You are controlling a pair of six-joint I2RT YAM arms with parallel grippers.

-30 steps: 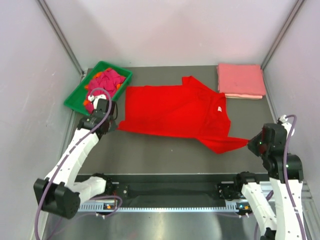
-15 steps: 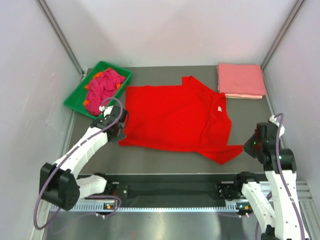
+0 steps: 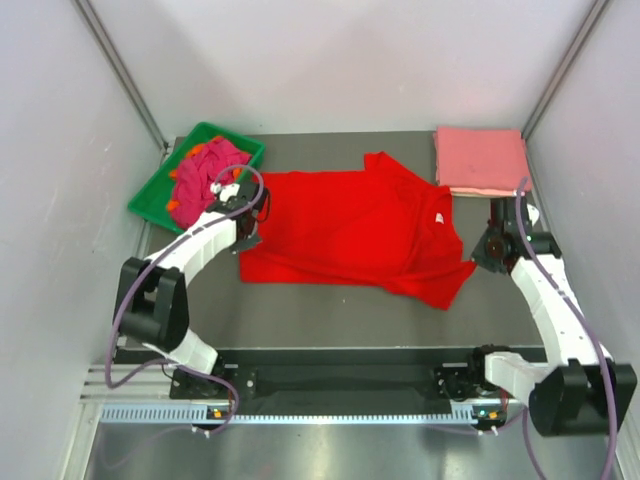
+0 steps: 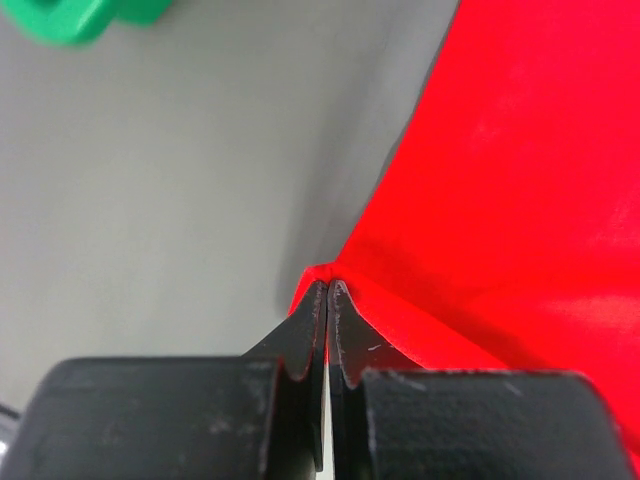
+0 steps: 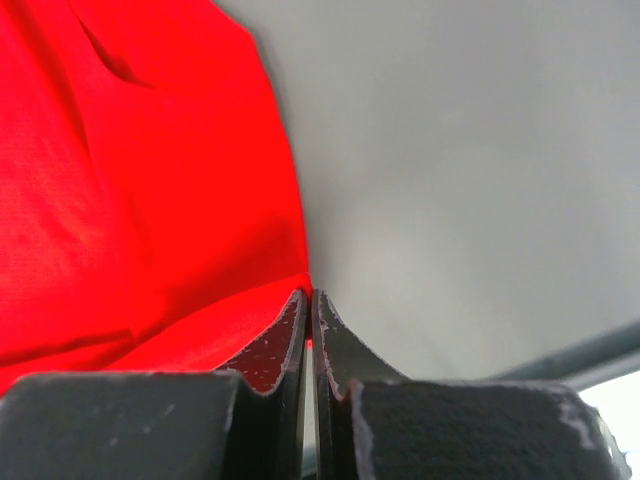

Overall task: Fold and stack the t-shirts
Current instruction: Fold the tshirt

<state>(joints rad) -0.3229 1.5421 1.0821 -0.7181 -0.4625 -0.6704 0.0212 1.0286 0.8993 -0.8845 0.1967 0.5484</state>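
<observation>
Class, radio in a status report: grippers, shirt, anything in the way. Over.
Left gripper shut on red t-shirt, left edge; right gripper shut on its right corner. Shirt spread on table, unfolded. Pink stack, green tray off to the sides; nothing blocking.

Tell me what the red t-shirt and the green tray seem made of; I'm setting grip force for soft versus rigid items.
The red t-shirt looks like soft, matte woven or knit cloth, probably cotton; it lies limp with creases, and a fine texture shows in the right wrist view. The green tray is seemingly rigid moulded plastic with a smooth finish; its rim is straight and even-coloured.
</observation>
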